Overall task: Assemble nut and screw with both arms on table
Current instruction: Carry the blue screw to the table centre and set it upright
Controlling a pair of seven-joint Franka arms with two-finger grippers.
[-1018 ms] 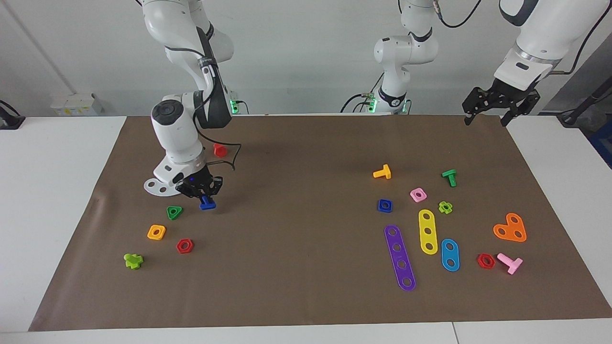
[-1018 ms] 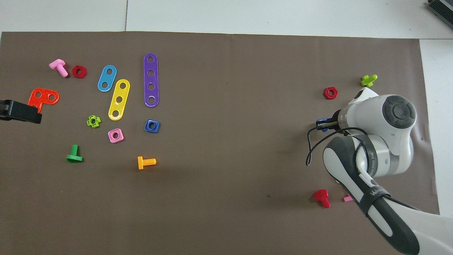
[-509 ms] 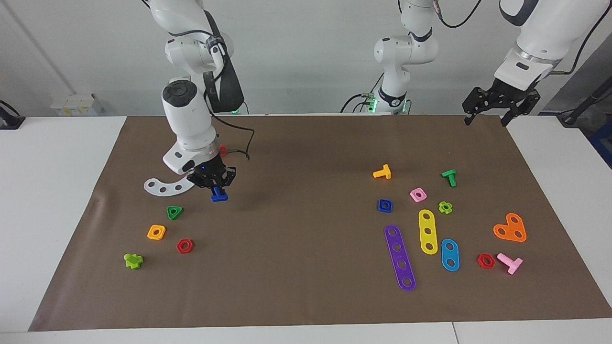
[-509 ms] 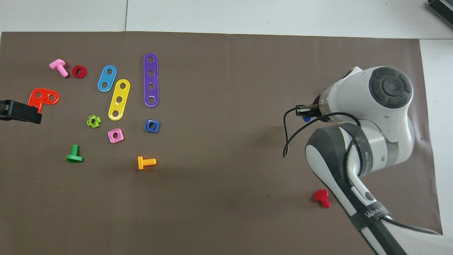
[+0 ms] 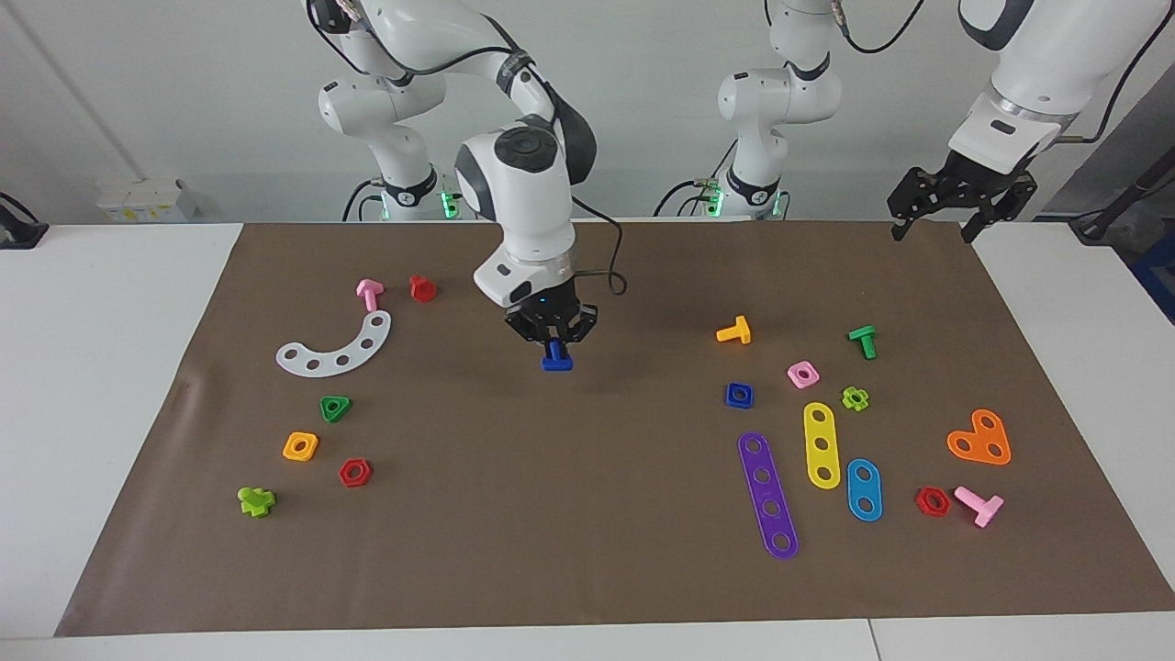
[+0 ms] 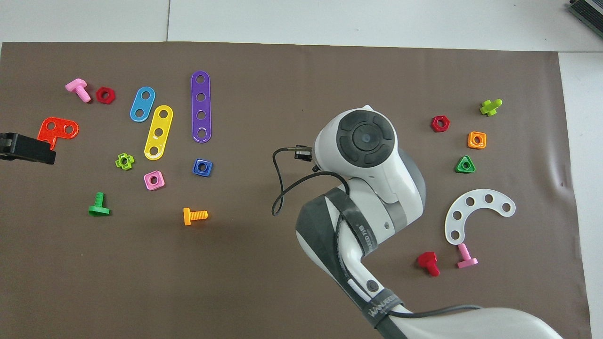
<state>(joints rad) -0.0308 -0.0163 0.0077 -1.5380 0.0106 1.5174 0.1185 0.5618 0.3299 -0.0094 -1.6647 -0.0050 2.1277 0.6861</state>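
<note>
My right gripper (image 5: 553, 341) points down over the middle of the brown mat (image 5: 587, 551) on the table (image 5: 110, 367), shut on the dark-blue screw (image 5: 556, 361). The screw hangs with its flat head downward. In the overhead view the right arm's wrist covers both gripper and screw. The dark-blue square nut (image 5: 739, 395) (image 6: 202, 167) lies flat on the mat toward the left arm's end. My left gripper (image 5: 932, 234) (image 6: 28, 149) waits open and holds nothing, raised over the mat's side at the left arm's end.
Around the nut lie an orange bolt (image 5: 734, 331), a pink nut (image 5: 803, 374), a green bolt (image 5: 863, 341) and purple (image 5: 767, 494), yellow and blue strips. At the right arm's end lie a white curved strip (image 5: 335, 349), a green triangular nut (image 5: 335, 408) and an orange nut (image 5: 300, 446).
The right arm has carried the blue screw from beside the white curved strip toward the middle of the mat. The left arm has not moved.
</note>
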